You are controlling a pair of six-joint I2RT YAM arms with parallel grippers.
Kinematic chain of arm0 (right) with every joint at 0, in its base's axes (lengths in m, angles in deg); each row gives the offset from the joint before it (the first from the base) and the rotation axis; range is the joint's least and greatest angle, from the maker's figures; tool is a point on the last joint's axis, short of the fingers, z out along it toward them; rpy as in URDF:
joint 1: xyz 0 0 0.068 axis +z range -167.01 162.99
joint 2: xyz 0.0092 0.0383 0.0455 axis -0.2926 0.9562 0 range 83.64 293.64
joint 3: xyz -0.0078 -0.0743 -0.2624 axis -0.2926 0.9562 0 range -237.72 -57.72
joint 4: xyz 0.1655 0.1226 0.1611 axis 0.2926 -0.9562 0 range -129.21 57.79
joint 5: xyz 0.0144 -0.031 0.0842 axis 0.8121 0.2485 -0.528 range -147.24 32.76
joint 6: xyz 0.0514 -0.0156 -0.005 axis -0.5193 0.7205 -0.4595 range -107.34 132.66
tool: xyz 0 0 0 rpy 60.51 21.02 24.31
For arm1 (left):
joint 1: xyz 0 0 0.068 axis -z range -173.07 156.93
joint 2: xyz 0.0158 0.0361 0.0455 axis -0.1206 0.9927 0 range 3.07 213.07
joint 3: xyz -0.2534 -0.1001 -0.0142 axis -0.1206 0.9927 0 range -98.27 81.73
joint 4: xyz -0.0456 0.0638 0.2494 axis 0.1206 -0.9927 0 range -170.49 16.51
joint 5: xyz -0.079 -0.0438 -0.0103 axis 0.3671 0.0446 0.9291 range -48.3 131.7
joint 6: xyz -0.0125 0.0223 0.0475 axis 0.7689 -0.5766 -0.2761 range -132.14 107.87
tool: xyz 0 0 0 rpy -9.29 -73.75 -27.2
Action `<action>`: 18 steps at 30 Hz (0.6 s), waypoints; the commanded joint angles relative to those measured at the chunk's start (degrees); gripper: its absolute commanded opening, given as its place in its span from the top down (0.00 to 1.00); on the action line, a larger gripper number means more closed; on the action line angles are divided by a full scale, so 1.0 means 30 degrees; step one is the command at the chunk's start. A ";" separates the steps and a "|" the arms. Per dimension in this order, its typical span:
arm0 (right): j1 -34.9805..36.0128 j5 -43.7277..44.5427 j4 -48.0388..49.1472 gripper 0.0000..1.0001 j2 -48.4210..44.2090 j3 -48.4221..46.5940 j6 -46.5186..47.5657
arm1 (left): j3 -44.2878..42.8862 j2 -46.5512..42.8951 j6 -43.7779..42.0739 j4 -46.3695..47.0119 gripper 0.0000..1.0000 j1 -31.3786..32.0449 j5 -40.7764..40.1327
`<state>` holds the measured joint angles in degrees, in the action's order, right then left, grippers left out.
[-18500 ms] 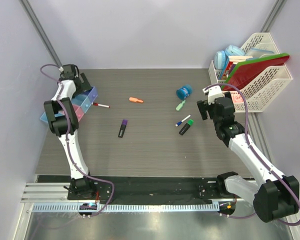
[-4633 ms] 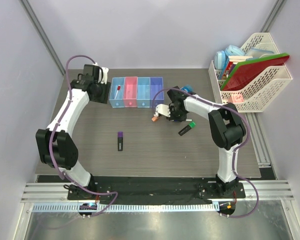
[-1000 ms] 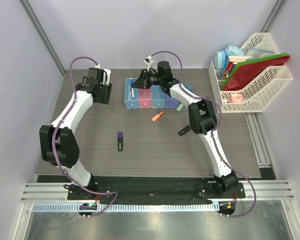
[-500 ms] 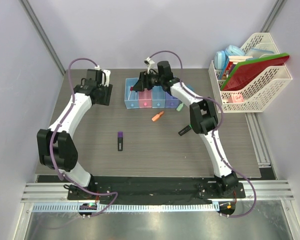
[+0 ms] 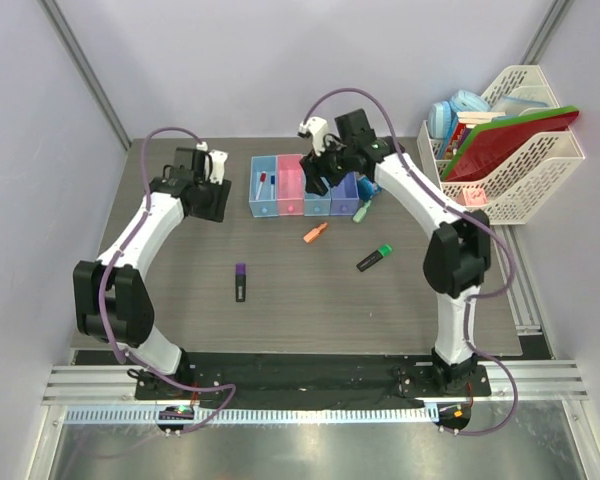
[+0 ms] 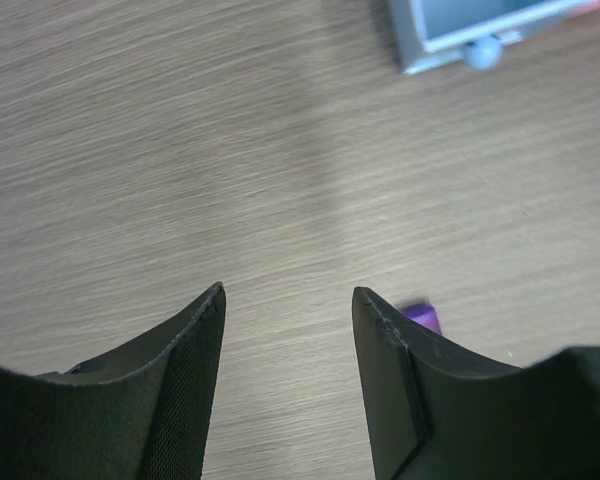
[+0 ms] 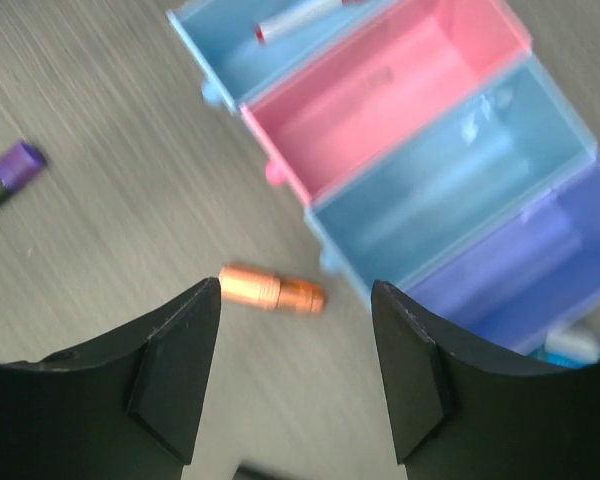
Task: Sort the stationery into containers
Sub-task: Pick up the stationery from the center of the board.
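Right tool (image 5: 313, 178) spread, empty — above containers (image 7: 400, 90); orange bit (image 7: 272, 290) on table (image 7: 100, 250) below, near them. Left tool (image 6: 289, 292) spread, empty.

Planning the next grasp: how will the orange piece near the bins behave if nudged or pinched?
The orange piece lies on its side and looks cylindrical, so a nudge would probably roll it. Small and smooth-looking, it may slip from a pinch.

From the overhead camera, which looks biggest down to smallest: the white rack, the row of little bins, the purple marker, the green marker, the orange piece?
1. white rack
2. row of bins
3. purple marker and green marker: they look about alike, so I won't rank them
4. orange piece
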<state>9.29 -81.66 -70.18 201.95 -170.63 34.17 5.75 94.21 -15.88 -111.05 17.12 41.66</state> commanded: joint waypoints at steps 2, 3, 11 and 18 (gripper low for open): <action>-0.0739 0.4182 0.1722 0.33 -0.3362 0.6132 -0.3474 | 0.0016 -0.0730 -0.1387 0.0099 0.46 0.0935 0.3203; -0.1205 0.4506 0.2137 0.34 -0.3630 0.6807 -0.4061 | -0.0129 -0.0613 -0.1474 0.0099 0.46 0.1198 0.3494; -0.4869 0.3601 0.2902 0.37 -0.3692 0.9098 -0.8284 | -0.1623 0.1787 -0.1037 0.0391 0.43 0.5358 0.1683; -0.5311 0.4450 0.3722 0.37 -0.3048 0.9188 -0.9511 | -0.3730 0.5270 -0.0538 0.0772 0.39 0.7351 0.0157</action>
<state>-7.93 -69.38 -62.88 192.09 -142.91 10.61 -1.34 105.55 -18.44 -110.49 37.60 45.75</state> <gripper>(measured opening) 0.630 0.603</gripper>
